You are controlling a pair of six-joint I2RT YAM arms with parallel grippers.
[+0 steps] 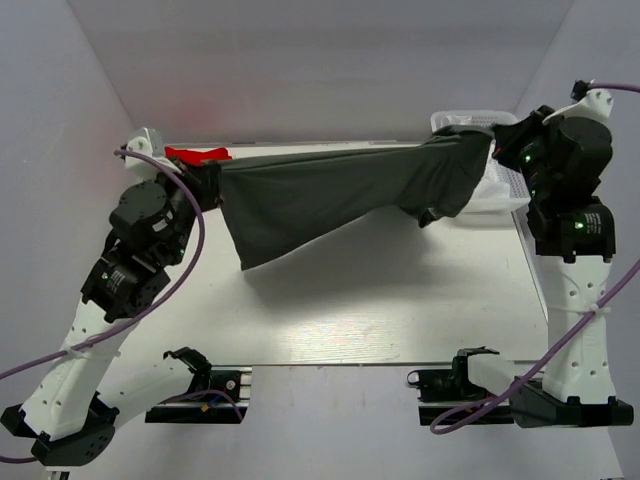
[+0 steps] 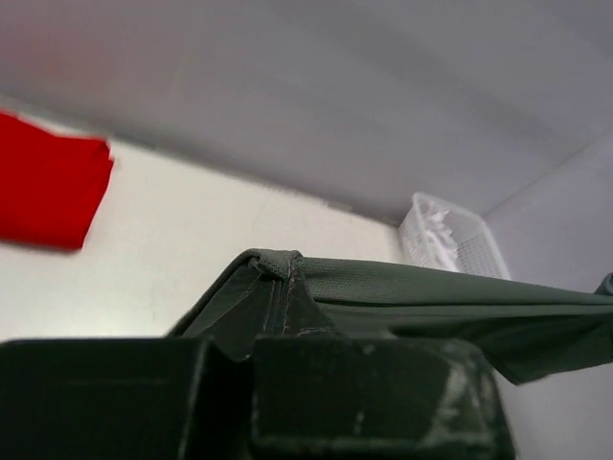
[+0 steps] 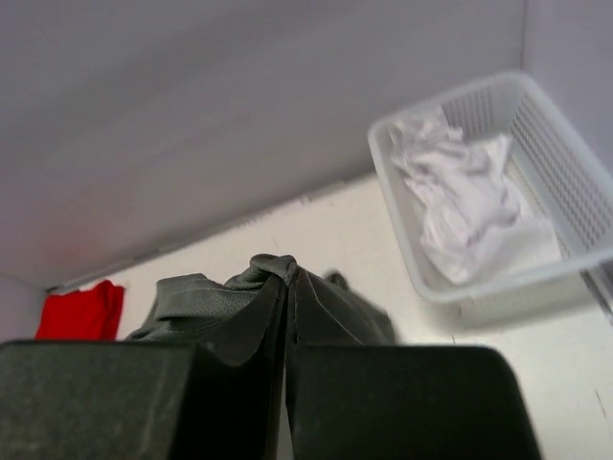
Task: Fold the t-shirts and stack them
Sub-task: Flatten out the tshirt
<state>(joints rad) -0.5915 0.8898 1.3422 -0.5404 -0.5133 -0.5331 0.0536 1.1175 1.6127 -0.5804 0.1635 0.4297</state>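
Note:
A dark grey t-shirt [image 1: 330, 195] hangs stretched above the table between my two grippers. My left gripper [image 1: 208, 182] is shut on its left end; the pinched hem shows in the left wrist view [image 2: 273, 264]. My right gripper [image 1: 492, 150] is shut on its right end; the bunched cloth shows in the right wrist view [image 3: 278, 273]. A folded red t-shirt [image 1: 197, 155] lies at the back left of the table, also in the left wrist view [image 2: 48, 192] and the right wrist view [image 3: 81, 311]. A white t-shirt [image 3: 460, 206] lies crumpled in the basket.
A white plastic basket [image 1: 505, 195] stands at the back right, partly behind the right gripper; it shows in the right wrist view [image 3: 575, 144] and in the left wrist view [image 2: 450, 235]. White walls enclose the table [image 1: 400, 300] at the back and sides.

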